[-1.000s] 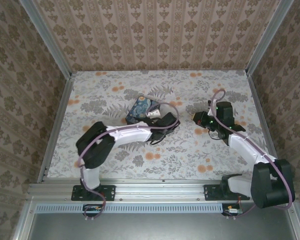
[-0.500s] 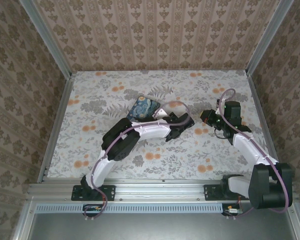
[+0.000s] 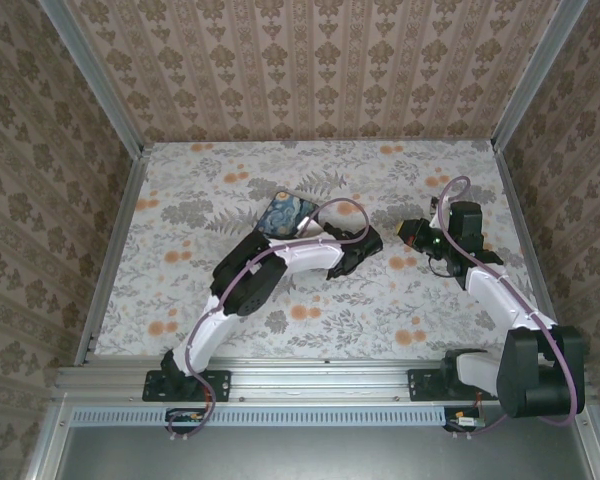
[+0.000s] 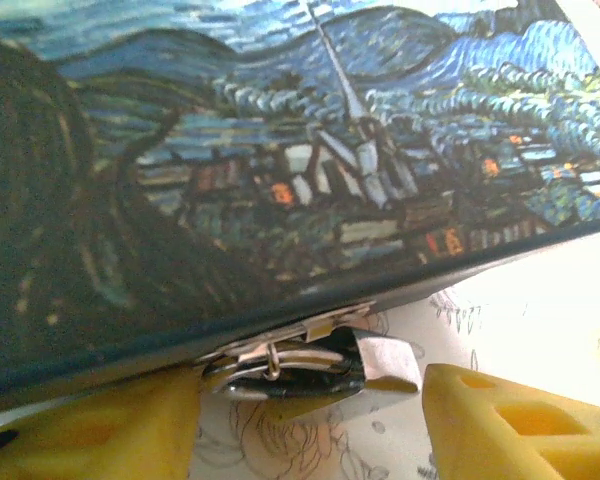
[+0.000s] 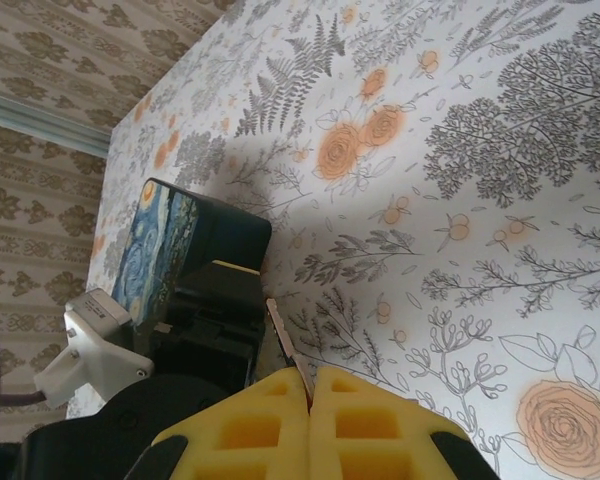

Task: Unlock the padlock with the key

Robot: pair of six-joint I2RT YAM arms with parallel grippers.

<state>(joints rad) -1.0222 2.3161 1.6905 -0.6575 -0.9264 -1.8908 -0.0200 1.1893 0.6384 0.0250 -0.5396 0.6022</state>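
One thin flat metal key (image 5: pixel 286 345)

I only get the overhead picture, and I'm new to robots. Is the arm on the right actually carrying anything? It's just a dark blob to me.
Observer: Yes. Its wrist camera shows the right gripper shut on the key, a thin blade poking out between the yellow pads.
Operator: And the other arm?
Observer: The left gripper stands open, with a yellow finger on each side of the padlock. I cannot tell whether they touch it.
Operator: Where is that padlock?
Observer: Tucked against the bottom edge of the painted tin.
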